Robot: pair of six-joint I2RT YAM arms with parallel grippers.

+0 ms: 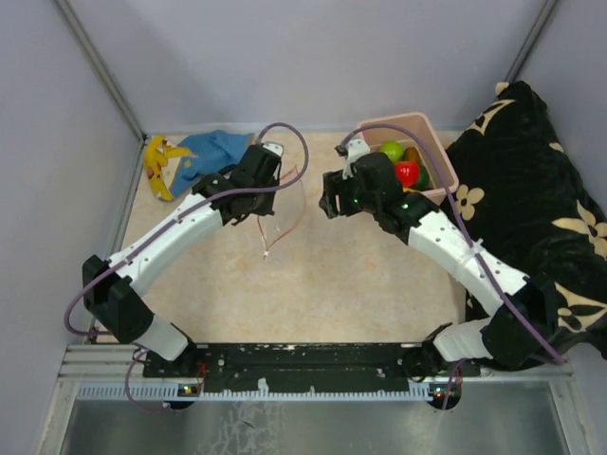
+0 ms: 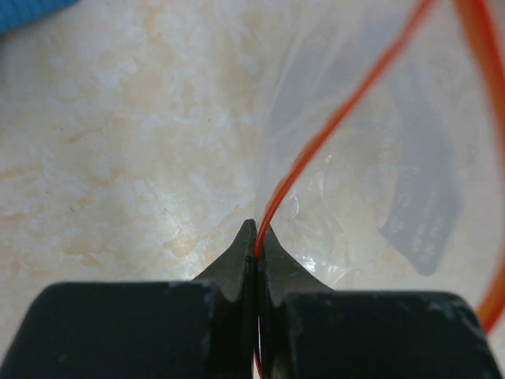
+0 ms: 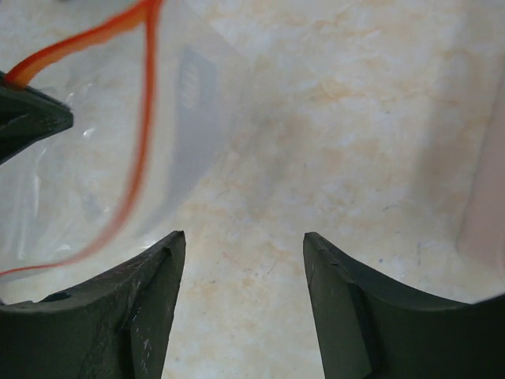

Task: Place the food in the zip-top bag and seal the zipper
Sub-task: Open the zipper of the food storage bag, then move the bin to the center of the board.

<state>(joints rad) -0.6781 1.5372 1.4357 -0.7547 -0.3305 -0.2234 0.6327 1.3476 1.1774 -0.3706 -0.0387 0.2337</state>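
left gripper [image 2: 256, 241] pinched on zipper [image 2: 341, 114], arm stretched forward | right gripper [image 3: 243, 245] spread (empty), probably hovering beside zip-top bag [image 3: 75, 170]

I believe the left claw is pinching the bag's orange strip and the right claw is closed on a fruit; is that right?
Not quite. The left claw does pinch the orange strip of the bag, but the right claw is open and holds nothing, as the right wrist view shows. The fruits sit in the pink tub.
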